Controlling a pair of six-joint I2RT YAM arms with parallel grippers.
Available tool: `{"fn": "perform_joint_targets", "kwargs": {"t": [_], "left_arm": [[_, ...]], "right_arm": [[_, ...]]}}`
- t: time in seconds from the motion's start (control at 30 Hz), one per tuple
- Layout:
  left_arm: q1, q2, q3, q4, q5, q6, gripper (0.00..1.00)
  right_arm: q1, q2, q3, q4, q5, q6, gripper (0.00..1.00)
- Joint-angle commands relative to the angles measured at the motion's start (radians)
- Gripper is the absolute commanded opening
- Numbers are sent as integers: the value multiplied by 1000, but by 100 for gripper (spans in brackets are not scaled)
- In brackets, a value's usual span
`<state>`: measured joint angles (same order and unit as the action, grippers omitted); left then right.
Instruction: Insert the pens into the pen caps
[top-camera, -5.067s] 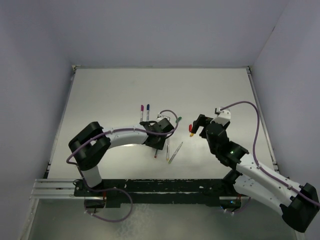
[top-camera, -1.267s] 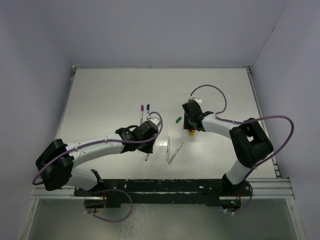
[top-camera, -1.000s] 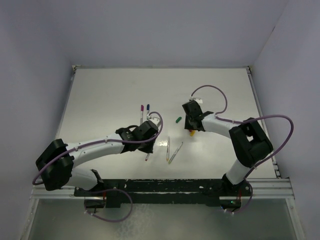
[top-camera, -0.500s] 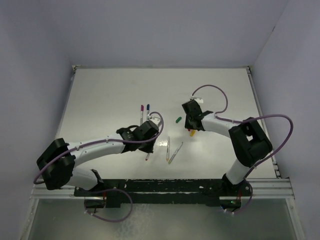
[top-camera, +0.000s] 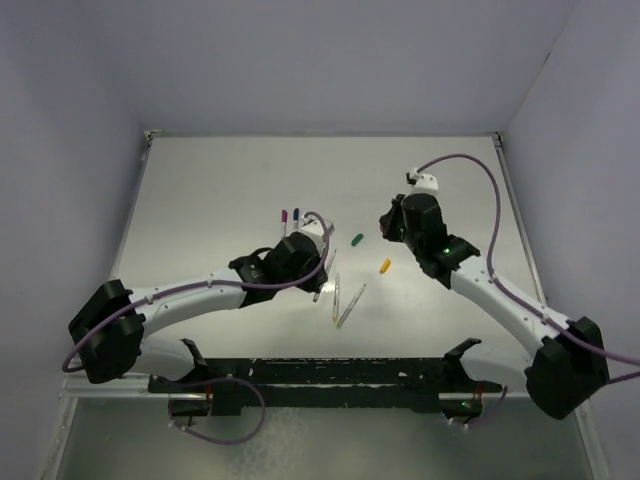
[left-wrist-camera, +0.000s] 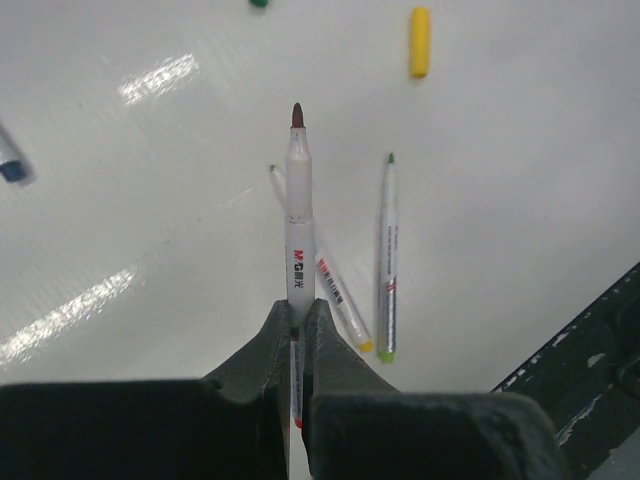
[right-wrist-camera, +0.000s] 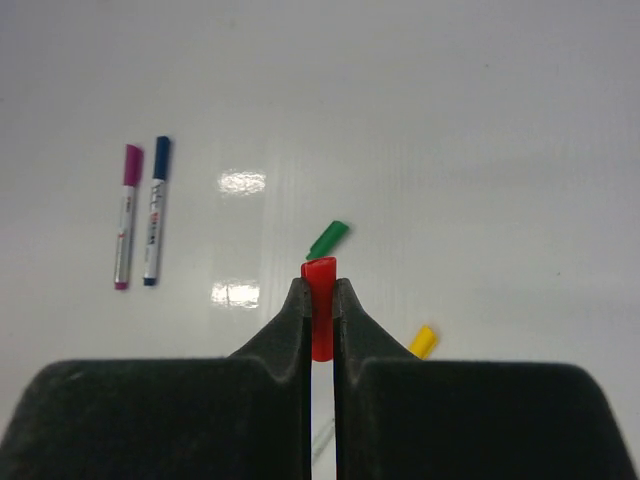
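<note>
The left arm (top-camera: 190, 292) runs from its near-left base rightward across the near half of the table (top-camera: 220, 190). It ends with the left gripper (left-wrist-camera: 298, 320) close to the table's middle. Its jaws are pinched narrow on the lower barrel of the red pen (left-wrist-camera: 297, 230). The pen sticks straight out ahead of the fingers, uncapped. Its tip looks dark red, though the shade is hard to be sure of.

The right arm (top-camera: 500, 295) stretches from the near-right base diagonally toward the far left. The right gripper (right-wrist-camera: 320, 300) sits just right of centre, apart from the left one. Its jaws are clamped narrow on the red cap (right-wrist-camera: 320, 268), whose end pokes out past the fingertips.

The green cap (top-camera: 357, 239) lies on the table roughly between the two grippers. The yellow cap (top-camera: 385, 265) lies near it, on the near side of the right gripper.

The green pen (left-wrist-camera: 387, 260) and the yellow pen (left-wrist-camera: 335, 285) lie uncapped side by side below the held pen in the left wrist view. They are close at their near ends and spread apart further out.

The purple pen (right-wrist-camera: 126, 215) and the blue pen (right-wrist-camera: 154, 210) lie parallel, just beside each other and well left of the loose caps. Each already wears its cap.
</note>
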<state>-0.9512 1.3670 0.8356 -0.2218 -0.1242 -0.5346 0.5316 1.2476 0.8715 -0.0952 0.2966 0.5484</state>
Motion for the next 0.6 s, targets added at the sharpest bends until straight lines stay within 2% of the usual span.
{"fn": "perform_joint_targets", "kwargs": {"t": [0.0, 0.13, 0.3, 0.57], "left_arm": [[-8, -57, -52, 317, 103, 45, 0], [-28, -51, -87, 533, 165, 61, 0], [-48, -29, -108, 725, 235, 69, 0], [-56, 5, -103, 836, 263, 38, 0]], "right_arm": [[3, -179, -123, 183, -69, -42, 0], [4, -342, -212, 272, -123, -39, 0], [4, -461, -297, 379, -175, -25, 0], [4, -540, -405, 578, -202, 27, 0]]}}
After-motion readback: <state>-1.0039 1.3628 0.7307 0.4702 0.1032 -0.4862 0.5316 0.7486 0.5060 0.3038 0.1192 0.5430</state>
